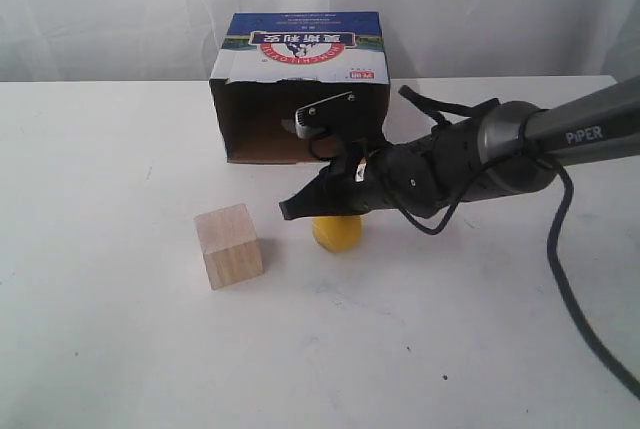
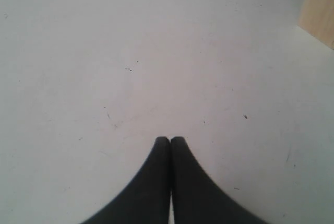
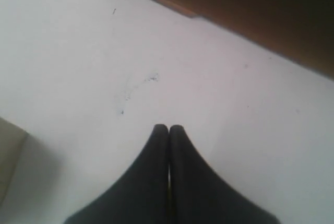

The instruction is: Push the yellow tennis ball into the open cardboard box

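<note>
Box (image 1: pixel 300 59) shows dark interior; tennis ball (image 1: pixel 337 234) outside, by closed right hand (image 1: pixel 290 211).

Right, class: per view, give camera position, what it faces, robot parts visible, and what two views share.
Exterior: off the arms, facing the open cardboard box; shows right hand by the yellow tennis ball.
Left wrist: on left arm, facing table; shows shut left hand.
Right wrist: on right arm, facing table and box; shows shut right hand.
Exterior and left wrist share the wooden cube.
</note>
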`<state>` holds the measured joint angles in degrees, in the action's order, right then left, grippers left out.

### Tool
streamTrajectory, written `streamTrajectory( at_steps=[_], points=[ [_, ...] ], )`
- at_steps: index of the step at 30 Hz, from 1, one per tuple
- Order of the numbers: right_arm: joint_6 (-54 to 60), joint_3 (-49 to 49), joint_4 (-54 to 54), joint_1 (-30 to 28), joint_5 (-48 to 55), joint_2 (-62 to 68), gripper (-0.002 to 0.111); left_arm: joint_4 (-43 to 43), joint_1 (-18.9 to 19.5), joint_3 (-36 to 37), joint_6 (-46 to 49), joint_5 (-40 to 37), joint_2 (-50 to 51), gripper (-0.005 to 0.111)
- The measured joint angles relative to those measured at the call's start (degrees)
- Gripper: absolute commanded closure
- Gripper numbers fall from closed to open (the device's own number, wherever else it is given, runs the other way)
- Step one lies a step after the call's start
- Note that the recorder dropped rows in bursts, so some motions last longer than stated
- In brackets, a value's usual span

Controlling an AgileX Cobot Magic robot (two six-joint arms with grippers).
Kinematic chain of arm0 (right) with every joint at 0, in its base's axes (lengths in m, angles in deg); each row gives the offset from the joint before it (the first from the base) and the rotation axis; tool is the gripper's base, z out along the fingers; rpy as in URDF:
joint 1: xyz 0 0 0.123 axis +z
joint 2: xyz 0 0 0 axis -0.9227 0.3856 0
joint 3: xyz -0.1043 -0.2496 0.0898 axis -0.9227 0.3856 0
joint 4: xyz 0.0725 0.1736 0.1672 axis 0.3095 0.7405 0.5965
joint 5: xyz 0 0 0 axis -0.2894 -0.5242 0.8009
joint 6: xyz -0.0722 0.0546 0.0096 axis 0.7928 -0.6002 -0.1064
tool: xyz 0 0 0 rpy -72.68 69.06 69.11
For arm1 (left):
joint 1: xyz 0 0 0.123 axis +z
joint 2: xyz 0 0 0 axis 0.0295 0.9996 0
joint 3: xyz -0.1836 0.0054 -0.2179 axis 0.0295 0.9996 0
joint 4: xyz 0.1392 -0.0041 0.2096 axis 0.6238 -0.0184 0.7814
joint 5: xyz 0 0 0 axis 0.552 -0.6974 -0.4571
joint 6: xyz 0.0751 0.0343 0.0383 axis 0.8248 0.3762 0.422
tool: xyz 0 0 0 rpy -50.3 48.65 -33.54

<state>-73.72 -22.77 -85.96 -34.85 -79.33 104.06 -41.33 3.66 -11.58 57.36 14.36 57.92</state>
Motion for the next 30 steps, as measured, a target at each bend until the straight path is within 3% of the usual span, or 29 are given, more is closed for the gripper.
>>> streamTrajectory(
  at_steps=[9, 18, 23, 30],
  points=[
    [2.13, 0.22, -0.32, -0.13, -15.15, -1.28, 0.108, 0.0, 0.0, 0.0, 0.0, 0.0, 0.0, 0.107],
    [4.73, 0.22, -0.32, -1.23, 6.8, -8.32, 0.108, 0.0, 0.0, 0.0, 0.0, 0.0, 0.0, 0.107],
    [5.44, 0.22, -0.32, -4.63, 7.69, -3.51, 0.108, 0.0, 0.0, 0.0, 0.0, 0.0, 0.0, 0.107],
    [5.38, -0.42, -0.32, -8.4, 1.45, 0.18, 0.108, 0.0, 0.0, 0.0, 0.0, 0.0, 0.0, 0.107]
  ],
)
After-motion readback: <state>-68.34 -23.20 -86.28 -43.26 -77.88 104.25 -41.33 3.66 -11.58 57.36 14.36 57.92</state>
